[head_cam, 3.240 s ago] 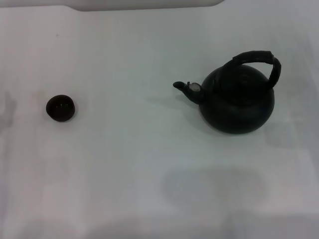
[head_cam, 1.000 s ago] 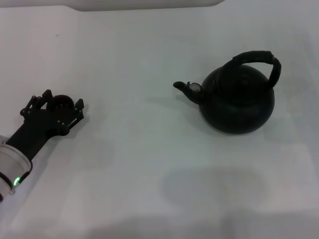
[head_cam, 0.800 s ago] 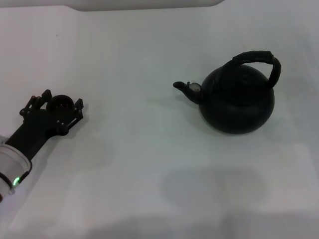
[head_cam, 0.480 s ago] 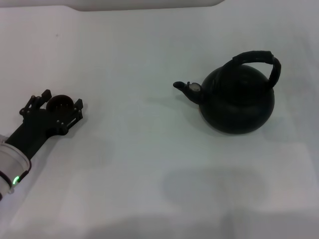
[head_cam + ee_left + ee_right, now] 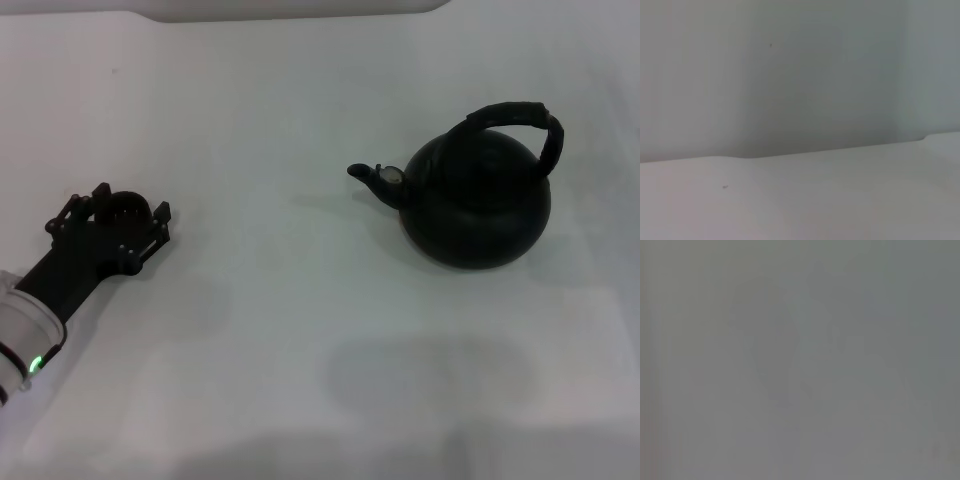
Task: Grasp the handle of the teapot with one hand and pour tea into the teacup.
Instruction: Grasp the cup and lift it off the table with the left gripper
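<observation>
Your left gripper [image 5: 112, 215] sits at the bench's [image 5: 300, 330] left edge, jaws spread around the teacup [image 5: 122, 207]. Teapot [image 5: 478, 200] stands well apart toward the right edge, spout pointing at the cup, handle [image 5: 515, 118] nearer the unseen right arm.

View: only a flat gray blur fills the whole picture.
Shapes: a slightly darker, soft smudge sits near the middle, too fuzzy to tell what it is.
Edges: one side looks a bit darker, with faint stripes.
Things: nothing here can be made out.
Right gripper: none of it shows in this view.
</observation>
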Controlling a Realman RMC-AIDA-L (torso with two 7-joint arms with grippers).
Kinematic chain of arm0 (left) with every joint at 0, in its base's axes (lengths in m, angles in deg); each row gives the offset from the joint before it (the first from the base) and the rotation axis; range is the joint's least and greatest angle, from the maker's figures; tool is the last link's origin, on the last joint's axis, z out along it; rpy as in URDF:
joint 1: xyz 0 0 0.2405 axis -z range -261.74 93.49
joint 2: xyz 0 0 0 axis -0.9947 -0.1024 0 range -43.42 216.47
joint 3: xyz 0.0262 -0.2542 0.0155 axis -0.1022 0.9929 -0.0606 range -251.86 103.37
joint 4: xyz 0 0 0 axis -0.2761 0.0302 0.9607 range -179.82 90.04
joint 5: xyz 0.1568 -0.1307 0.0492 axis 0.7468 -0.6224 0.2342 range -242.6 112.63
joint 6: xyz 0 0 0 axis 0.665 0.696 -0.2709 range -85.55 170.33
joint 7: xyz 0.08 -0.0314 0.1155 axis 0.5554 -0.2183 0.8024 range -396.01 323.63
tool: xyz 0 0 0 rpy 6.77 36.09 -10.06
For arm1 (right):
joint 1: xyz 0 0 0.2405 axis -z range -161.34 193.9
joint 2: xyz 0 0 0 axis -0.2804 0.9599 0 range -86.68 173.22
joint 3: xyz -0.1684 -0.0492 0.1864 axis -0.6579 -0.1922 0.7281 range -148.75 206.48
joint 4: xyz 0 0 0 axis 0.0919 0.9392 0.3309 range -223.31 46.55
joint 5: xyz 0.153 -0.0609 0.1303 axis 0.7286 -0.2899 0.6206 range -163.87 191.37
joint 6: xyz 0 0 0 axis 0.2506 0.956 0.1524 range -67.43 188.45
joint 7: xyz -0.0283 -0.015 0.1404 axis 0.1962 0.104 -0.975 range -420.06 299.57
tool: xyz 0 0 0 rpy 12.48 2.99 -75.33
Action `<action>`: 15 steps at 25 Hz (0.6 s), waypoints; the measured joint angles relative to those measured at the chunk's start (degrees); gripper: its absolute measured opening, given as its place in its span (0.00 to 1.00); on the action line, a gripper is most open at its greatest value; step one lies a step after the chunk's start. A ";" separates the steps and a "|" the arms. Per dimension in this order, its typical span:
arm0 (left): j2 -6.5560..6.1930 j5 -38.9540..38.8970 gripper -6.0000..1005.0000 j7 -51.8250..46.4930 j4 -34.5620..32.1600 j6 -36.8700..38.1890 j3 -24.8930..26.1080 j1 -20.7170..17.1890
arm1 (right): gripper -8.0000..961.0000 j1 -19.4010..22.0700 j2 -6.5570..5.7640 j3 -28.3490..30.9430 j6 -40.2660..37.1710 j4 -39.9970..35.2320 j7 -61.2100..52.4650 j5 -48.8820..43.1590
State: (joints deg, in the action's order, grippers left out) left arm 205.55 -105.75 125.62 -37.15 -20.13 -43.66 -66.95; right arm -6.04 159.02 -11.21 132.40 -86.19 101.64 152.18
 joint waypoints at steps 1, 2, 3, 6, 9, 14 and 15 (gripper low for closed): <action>0.03 0.00 0.88 0.00 0.00 0.03 0.00 0.02 | 0.68 0.00 0.00 0.00 0.00 0.00 0.00 0.00; 0.07 0.00 0.88 0.00 0.00 0.04 0.03 0.03 | 0.68 0.01 0.00 0.00 0.00 0.00 0.05 0.00; 0.07 0.00 0.88 0.00 0.00 0.04 0.03 0.03 | 0.68 0.01 0.00 0.00 0.00 0.00 0.05 0.00; 0.07 0.00 0.81 0.00 0.00 0.04 0.12 0.04 | 0.68 0.08 0.00 0.00 0.00 0.00 0.11 0.00; 0.07 -0.06 0.69 -0.01 0.19 0.40 0.16 0.06 | 0.68 0.11 -0.03 0.00 0.00 0.00 0.14 0.00; 0.05 -0.13 0.69 -0.01 0.47 0.90 0.11 0.07 | 0.68 0.10 -0.08 0.00 0.00 0.00 0.29 0.00; 0.04 -0.14 0.69 -0.01 0.50 0.92 0.10 0.07 | 0.68 0.09 -0.08 0.00 0.00 0.00 0.31 0.00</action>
State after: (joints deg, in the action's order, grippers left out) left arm 205.59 -105.89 125.61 -36.65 -19.21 -43.56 -66.87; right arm -5.95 158.93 -11.21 132.40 -86.19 101.95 152.18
